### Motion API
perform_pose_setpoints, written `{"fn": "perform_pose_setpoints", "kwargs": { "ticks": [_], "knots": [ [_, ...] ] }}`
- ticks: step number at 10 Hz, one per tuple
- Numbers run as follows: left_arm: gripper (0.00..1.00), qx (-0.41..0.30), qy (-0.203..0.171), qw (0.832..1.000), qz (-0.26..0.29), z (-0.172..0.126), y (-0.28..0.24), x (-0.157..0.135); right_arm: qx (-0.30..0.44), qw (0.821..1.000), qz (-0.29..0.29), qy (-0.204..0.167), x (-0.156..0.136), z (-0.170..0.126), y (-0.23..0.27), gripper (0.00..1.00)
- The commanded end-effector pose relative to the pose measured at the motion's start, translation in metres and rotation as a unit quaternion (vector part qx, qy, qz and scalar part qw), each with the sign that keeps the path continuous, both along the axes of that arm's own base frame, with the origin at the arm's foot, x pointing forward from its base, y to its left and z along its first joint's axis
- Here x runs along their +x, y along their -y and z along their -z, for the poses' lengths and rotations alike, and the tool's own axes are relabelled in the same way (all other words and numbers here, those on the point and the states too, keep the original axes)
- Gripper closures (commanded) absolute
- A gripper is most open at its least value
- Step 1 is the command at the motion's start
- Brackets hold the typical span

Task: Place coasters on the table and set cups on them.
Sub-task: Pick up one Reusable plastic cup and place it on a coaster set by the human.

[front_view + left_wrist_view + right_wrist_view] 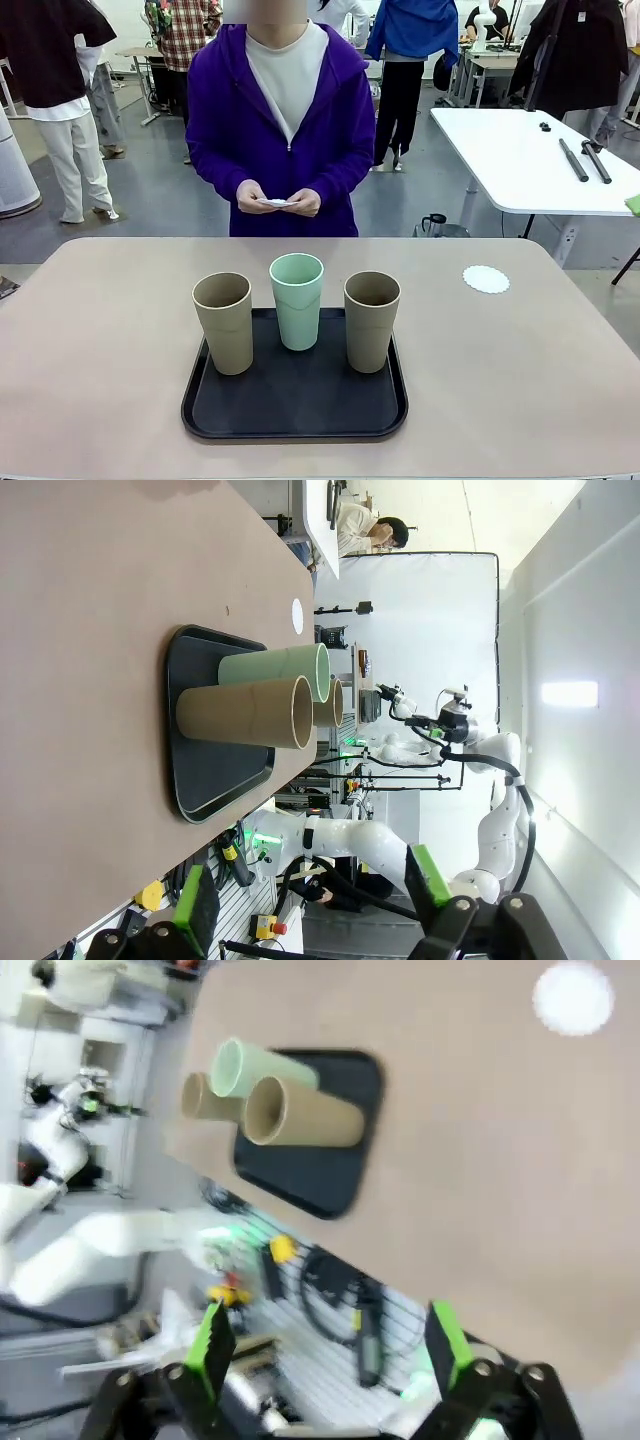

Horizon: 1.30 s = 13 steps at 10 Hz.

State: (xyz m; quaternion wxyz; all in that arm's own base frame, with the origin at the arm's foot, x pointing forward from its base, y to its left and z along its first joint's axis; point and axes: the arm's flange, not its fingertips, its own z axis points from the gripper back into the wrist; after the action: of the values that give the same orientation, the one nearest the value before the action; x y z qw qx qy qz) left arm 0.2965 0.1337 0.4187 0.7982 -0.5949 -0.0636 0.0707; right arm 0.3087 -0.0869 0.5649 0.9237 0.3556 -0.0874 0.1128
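White lace paper marks the only progress so far: one coaster lies bare on the beige table, at two o'clock from the black tray. The left tan cup, mint cup and right tan cup all wait on the tray. At twelve o'clock, the person's hands hold what look like the remaining coasters. The left gripper and right gripper gape wide, empty, well back from the cups.
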Motion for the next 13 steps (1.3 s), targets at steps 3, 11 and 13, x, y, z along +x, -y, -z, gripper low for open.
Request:
{"fn": "perform_pose_setpoints", "kwargs": {
  "ticks": [3, 11, 13],
  "knots": [
    [0.0, -0.003, 0.003, 1.0, -0.002, -0.001, -0.001, -0.001, -0.272, 0.946, -0.173, 0.035, 0.055, -0.009, -0.075, 0.0],
    [0.0, -0.003, 0.003, 1.0, -0.002, -0.001, -0.001, -0.001, -0.282, 0.917, -0.281, 0.029, 0.076, 0.024, -0.156, 0.0],
    [0.0, -0.003, 0.003, 1.0, -0.002, -0.001, -0.001, -0.001, -0.282, 0.917, -0.281, 0.029, 0.076, 0.024, -0.156, 0.0]
  ]
}}
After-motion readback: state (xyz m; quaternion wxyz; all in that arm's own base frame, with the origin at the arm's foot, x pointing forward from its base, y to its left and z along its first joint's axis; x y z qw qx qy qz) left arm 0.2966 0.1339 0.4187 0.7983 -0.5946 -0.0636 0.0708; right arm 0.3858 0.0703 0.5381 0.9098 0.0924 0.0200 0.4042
